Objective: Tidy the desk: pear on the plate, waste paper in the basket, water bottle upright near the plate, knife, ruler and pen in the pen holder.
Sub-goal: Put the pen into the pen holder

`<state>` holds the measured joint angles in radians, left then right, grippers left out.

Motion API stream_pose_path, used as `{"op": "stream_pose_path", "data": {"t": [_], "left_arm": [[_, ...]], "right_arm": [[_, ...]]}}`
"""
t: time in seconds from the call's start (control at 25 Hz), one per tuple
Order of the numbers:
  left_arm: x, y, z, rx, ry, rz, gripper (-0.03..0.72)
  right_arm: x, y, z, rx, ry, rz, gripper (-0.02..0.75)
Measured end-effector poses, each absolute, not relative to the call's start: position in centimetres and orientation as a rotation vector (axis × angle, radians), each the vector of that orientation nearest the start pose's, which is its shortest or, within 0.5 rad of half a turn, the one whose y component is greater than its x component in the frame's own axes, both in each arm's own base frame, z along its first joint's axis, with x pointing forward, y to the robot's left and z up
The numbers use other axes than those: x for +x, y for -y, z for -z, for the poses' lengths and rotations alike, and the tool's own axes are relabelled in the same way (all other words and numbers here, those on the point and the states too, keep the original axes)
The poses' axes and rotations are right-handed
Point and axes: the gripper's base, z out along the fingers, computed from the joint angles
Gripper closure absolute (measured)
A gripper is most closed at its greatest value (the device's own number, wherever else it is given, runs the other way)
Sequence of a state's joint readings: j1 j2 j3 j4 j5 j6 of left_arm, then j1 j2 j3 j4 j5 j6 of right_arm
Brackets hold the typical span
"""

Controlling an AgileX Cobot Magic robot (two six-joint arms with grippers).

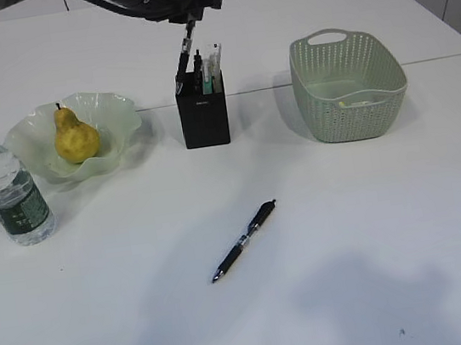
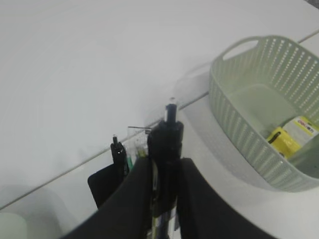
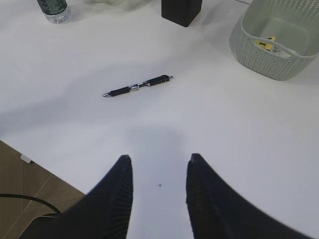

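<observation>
Your left gripper [image 1: 189,37] hangs over the pen holder [image 1: 203,116], jaws clenched on a dark, slim tool [image 2: 167,144] — a pen — held nearly upright. Another pen [image 1: 244,241] lies flat on the table [image 1: 376,229], well apart from the holder, its long axis diagonal — tip toward the near left. Your right gripper [image 3: 157,172] hovers with jaws spread, holding nothing.
</observation>
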<state>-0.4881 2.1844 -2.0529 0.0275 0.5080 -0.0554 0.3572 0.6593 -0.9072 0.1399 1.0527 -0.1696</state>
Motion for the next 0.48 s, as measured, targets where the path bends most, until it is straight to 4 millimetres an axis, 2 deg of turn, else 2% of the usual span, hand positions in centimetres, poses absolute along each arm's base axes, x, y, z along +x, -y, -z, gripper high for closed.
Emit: {"op": "stream_pose_path", "data": {"t": [0.24,0.48], "left_arm": [[47.3,23.3,-30.2,0.403,-2.005,0.329,0.603],[47.8,23.2,-31.1,0.366,-1.903,0.357,0.603]], "right_arm": [[8.9,-4.5,-37.2,-0.578,-2.203,-0.272,0.438],[8.9,-4.5,-37.2,-0.578,-2.203,-0.272,0.438]]}}
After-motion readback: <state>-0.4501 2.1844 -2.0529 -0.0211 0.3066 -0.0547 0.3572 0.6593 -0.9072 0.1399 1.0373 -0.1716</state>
